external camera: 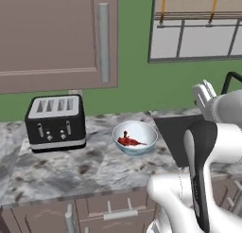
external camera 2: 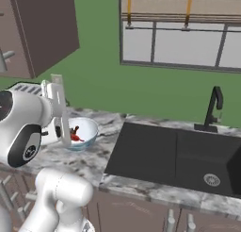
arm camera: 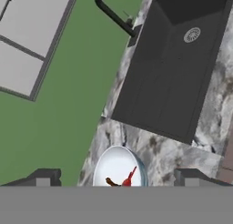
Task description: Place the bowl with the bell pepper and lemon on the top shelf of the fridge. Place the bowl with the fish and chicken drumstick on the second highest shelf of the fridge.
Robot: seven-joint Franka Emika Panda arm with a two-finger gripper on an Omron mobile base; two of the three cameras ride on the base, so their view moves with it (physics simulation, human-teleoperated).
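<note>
Hand view shows the white arm's two-finger gripper (arm camera: pixel 117 184) with its dark finger tips spread wide and nothing between them, poised above the small pale blue-white bowl (arm camera: pixel 119 166) that sits on the mottled grey marble counter (arm camera: pixel 159 150). In that bowl lie the slender red-orange fish (external camera: pixel 129 141) and, beside it, a small dark piece that looks to be the chicken drumstick (arm camera: pixel 110 182), though it is too small to be sure. In the left base view the bowl rests near the middle of the counter, closer to its back edge than its front, between the black four-slot toaster (external camera: pixel 56 123) on one side and the black sunken sink (external camera 2: pixel 179 155) on the other, apart from both. I judge the bowl rigid, smooth and fairly light, its glazed wall likely slippery and breakable if dropped; its contents are loose and would slide if it tipped. The best hold seems to be a pinch across the rim, one finger inside and one outside, on a stretch clear of the fish, keeping the bowl level.
</note>
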